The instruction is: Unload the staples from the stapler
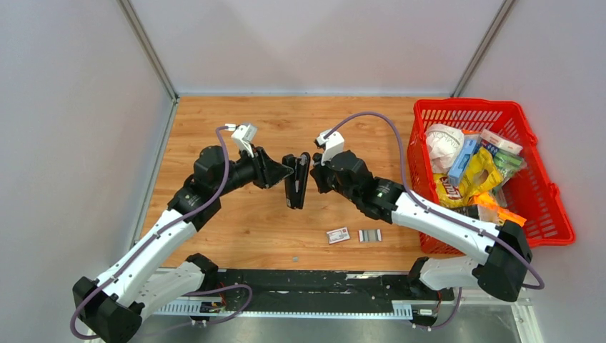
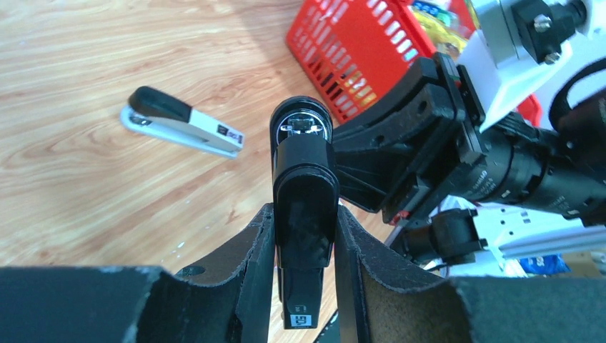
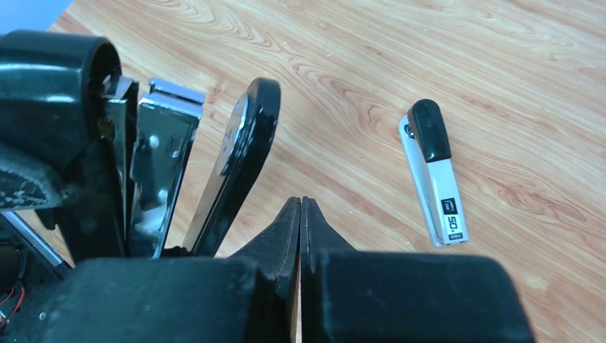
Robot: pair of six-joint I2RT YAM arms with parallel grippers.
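My left gripper (image 1: 286, 171) is shut on a black stapler (image 1: 296, 180) and holds it above the middle of the table; in the left wrist view its body (image 2: 306, 207) sits upright between the two fingers. The stapler is hinged open: in the right wrist view its black base (image 3: 246, 153) leans away from the shiny metal magazine (image 3: 166, 150). My right gripper (image 3: 300, 206) is shut with nothing in it, just right of the base and close to it (image 1: 312, 168). A short ribbed strip of staples (image 1: 369, 235) lies flat on the table near the front edge.
A small white-and-red box (image 1: 338, 235) lies just left of the strip. A second, white stapler with a black handle (image 3: 432, 171) lies on the wood (image 2: 182, 127). A red basket (image 1: 547, 214) full of packets stands at the right.
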